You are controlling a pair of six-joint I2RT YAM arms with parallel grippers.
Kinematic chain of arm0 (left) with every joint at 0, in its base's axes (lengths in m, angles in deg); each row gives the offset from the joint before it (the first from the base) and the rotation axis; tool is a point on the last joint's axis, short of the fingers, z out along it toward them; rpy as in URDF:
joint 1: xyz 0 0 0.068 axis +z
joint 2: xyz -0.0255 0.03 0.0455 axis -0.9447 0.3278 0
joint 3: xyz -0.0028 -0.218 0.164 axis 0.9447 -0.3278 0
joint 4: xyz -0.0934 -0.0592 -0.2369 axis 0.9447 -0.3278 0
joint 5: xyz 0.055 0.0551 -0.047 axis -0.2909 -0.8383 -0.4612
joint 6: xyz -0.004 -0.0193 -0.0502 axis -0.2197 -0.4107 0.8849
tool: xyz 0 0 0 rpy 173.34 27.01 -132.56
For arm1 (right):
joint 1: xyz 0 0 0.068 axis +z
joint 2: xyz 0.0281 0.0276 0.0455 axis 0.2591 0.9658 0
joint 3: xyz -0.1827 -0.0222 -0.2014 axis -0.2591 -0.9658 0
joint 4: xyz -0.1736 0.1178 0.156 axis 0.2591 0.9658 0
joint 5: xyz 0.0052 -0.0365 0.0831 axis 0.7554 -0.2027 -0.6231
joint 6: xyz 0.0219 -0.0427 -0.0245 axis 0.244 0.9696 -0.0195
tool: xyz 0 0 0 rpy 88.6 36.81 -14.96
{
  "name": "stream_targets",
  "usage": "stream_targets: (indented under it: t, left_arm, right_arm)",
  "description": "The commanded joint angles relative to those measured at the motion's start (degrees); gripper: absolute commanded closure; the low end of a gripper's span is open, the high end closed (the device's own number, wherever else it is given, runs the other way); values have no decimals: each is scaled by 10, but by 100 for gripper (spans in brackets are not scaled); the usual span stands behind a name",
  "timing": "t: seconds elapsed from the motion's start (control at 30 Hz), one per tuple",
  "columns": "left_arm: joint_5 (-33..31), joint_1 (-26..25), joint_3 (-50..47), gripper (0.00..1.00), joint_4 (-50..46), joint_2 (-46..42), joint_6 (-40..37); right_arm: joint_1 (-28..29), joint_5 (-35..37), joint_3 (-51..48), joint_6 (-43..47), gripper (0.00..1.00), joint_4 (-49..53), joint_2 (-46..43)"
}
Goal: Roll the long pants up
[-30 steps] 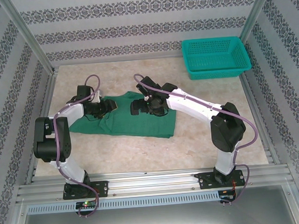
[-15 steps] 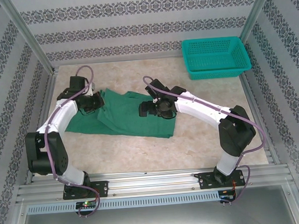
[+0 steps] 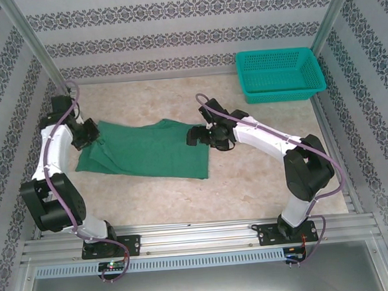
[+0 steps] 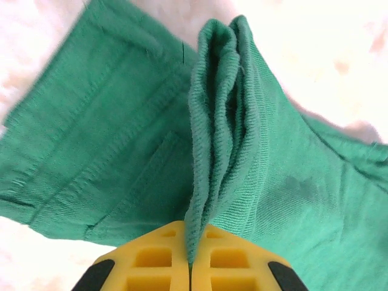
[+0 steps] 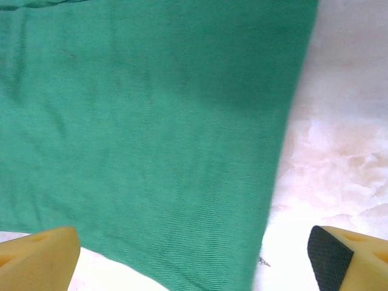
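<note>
The long pants (image 3: pixel 148 152) lie spread as a dark green sheet on the marbled table, left of centre. My left gripper (image 3: pixel 90 133) is at their left end. In the left wrist view its yellow fingers (image 4: pixel 151 260) are shut on a bunched fold of the pants (image 4: pixel 224 121), and the left gripper (image 4: pixel 191 257) has the fabric running up from between them. My right gripper (image 3: pixel 200 137) hovers at the pants' right edge. In the right wrist view this right gripper (image 5: pixel 194 267) stands wide open above the flat cloth (image 5: pixel 151 121), with nothing between its fingers.
A teal mesh basket (image 3: pixel 279 75) stands at the back right corner. Patterned walls and metal posts enclose the table (image 3: pixel 263 180). A metal rail (image 3: pixel 200 237) runs along the near edge by the arm bases.
My left gripper shut on the fabric and pulled it left toward the wall, dragging the pants left and flatter. My right gripper drew back to the right, off the middle of the cloth.
</note>
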Motion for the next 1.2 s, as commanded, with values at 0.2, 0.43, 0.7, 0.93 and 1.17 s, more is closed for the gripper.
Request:
stream_targets:
  t: [0.2, 0.43, 0.7, 0.93, 1.17]
  left_arm:
    - [-74, 29, 151, 100, -92, 46, -28]
    - [-104, 31, 148, 70, -94, 77, -10]
    - [-136, 39, 166, 44, -98, 81, -8]
    - [-32, -11, -22, 60, 21, 71, 31]
    - [-31, -71, -115, 61, 93, 113, 62]
  right_arm:
    - [-35, -44, -20, 17, 2, -42, 17]
    - [-42, -56, 19, 28, 2, -27, 71]
    - [-39, -79, 27, 30, 2, -46, 98]
    - [-37, -97, 44, 26, 9, -72, 144]
    - [-39, -101, 104, 29, 43, -68, 236]
